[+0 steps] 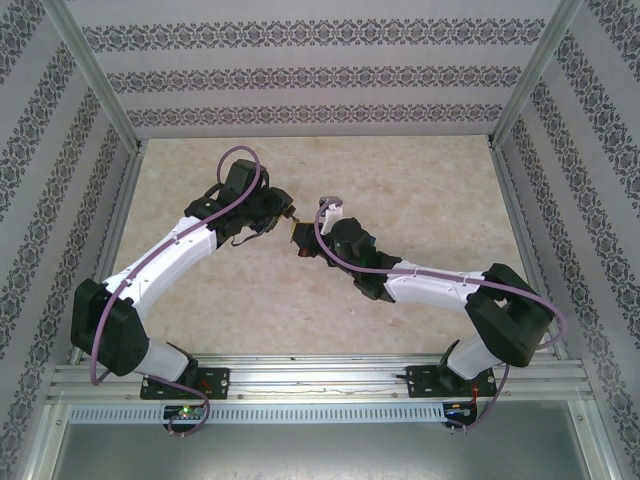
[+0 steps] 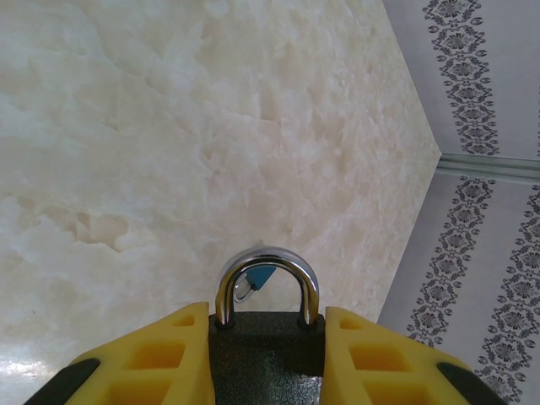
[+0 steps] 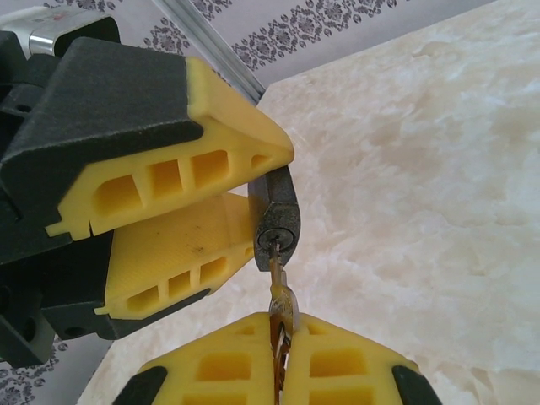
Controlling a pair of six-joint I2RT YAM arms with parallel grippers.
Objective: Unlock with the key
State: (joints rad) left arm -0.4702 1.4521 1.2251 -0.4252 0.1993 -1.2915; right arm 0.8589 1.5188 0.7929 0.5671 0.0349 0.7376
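A dark padlock [image 2: 266,359] is held off the table, my left gripper [image 2: 267,325] shut on its body with a yellow finger on each side. Its chrome shackle [image 2: 267,268] has both legs seated in the body. In the right wrist view the padlock's underside [image 3: 277,226] faces me, keyhole showing. My right gripper [image 3: 281,337] is shut on a brass key [image 3: 282,305], and the key's tip sits in the keyhole. From above, the left gripper [image 1: 285,213] and right gripper [image 1: 306,246] meet mid-table with the padlock [image 1: 297,232] between them.
The marble-patterned tabletop [image 1: 420,190] lies below both grippers. Patterned walls [image 1: 320,75] enclose the back and sides. A blue tag with a small ring [image 2: 256,278] shows through the shackle. The left gripper's yellow fingers [image 3: 186,177] crowd the upper left of the right wrist view.
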